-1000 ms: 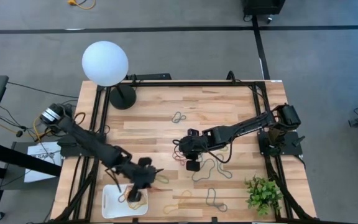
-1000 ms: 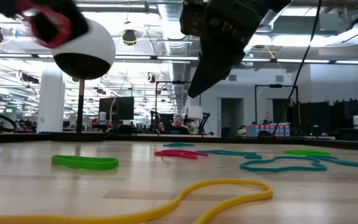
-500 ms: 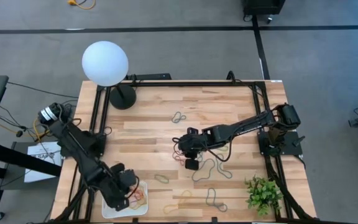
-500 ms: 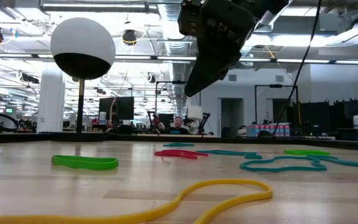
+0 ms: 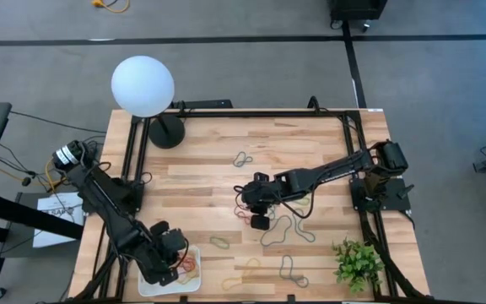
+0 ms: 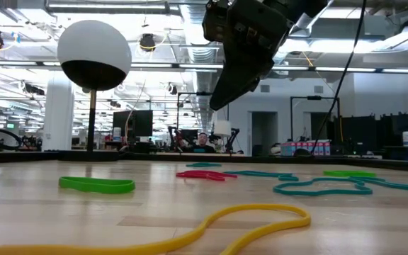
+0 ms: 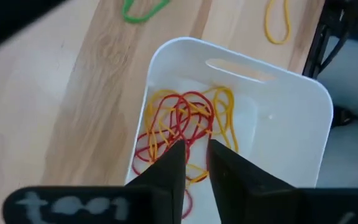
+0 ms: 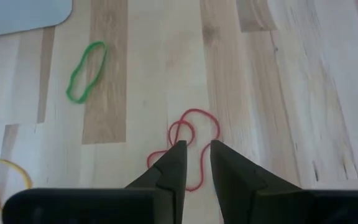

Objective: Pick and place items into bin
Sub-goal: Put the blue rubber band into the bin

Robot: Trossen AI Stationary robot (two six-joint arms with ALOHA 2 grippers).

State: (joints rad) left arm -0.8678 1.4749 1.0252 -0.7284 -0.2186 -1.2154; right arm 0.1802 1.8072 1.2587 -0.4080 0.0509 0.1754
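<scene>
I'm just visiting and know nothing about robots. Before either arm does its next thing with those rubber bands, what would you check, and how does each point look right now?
1. Left gripper above the white bin: ok, it hangs over the tray.
2. Left gripper free of a band: cannot tell; there is a narrow gap between the fingers, and the red and yellow bands lie in the bin beneath.
3. Bands inside the bin, none over the rim: ok, as far as the left wrist view shows.
4. Right gripper lined up on its target: ok, it points at the red band on the table.
5. Right gripper holding nothing: ok, a small gap, the red band lies flat.
6. Arms apart: ok, well separated in the high view.
</scene>
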